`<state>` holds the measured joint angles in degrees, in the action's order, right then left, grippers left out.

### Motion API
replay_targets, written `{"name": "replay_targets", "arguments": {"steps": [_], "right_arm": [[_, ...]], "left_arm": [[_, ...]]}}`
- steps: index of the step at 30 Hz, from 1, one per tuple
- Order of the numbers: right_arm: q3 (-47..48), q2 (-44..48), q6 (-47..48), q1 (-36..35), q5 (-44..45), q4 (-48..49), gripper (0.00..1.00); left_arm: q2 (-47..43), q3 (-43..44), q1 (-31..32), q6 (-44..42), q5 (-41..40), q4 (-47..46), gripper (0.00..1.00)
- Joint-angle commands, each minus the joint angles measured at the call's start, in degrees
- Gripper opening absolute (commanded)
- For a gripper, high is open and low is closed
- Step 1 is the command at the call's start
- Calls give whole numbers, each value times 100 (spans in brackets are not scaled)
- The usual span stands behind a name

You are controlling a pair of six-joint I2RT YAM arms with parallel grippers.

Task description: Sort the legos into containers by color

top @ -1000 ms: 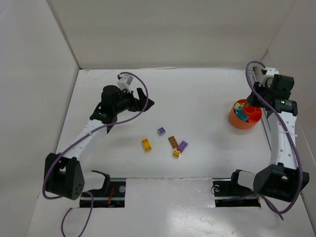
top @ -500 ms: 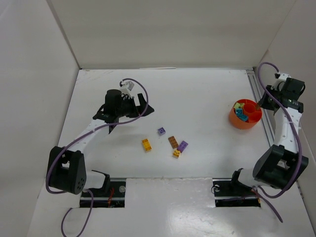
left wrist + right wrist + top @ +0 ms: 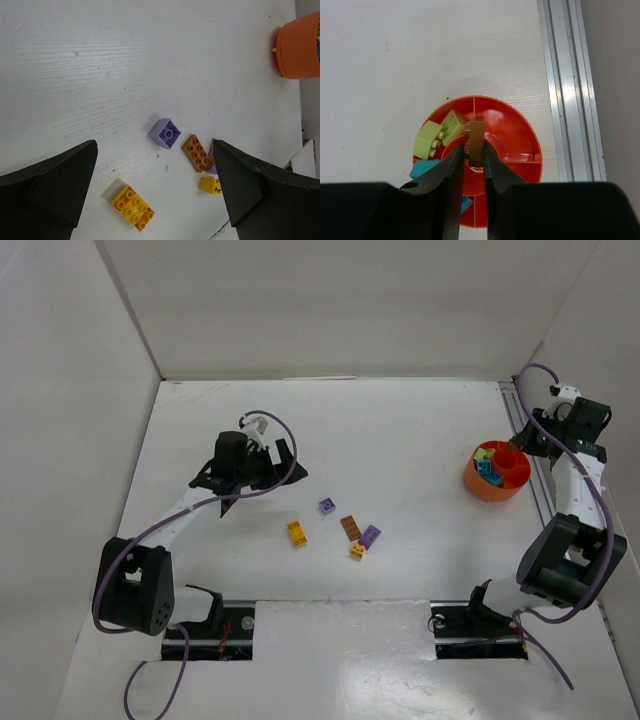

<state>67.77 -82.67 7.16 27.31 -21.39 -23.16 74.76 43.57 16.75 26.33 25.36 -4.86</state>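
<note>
The orange bowl [image 3: 497,483] stands at the right of the table; it also shows in the right wrist view [image 3: 520,117] and the left wrist view [image 3: 300,47]. It holds two pale green legos [image 3: 432,141] and teal ones [image 3: 422,169]. My right gripper [image 3: 472,150] is shut on a brown lego [image 3: 476,137], held on edge above the bowl's hub; from above the gripper [image 3: 522,445] is at the bowl's far right rim. My left gripper [image 3: 290,468] is open and empty [image 3: 154,145] above the loose legos: yellow-orange [image 3: 132,207], purple [image 3: 165,133], brown [image 3: 196,152], small yellow [image 3: 210,185].
A second purple lego [image 3: 370,536] lies beside the brown one [image 3: 351,527]. An aluminium rail [image 3: 567,75] runs along the table's right edge just past the bowl. White walls close in the left, back and right sides.
My left gripper has moved a little nearer, toward the loose legos. My right arm has swung its elbow back and turned, with the gripper staying over the bowl's far right side.
</note>
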Motion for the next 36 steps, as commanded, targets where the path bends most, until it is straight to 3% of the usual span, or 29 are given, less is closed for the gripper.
{"name": "replay_targets", "arguments": {"steps": [1,10,27,36], "right_arm": [[-79,-144,-101,11,-164,172,0],[-449,462,-101,11,362,-49,0],[-501,647,-39,11,144,-189,0],[-449,1033,-39,11,442,-242,0]], "left_arm": [[-286,-51,-23,127,-190,56,100],[-533,-278,-23,241,-357,214,100],[-638,-385,-23,347,-418,328,100],[-586,-385,-23,347,-366,267,100]]}}
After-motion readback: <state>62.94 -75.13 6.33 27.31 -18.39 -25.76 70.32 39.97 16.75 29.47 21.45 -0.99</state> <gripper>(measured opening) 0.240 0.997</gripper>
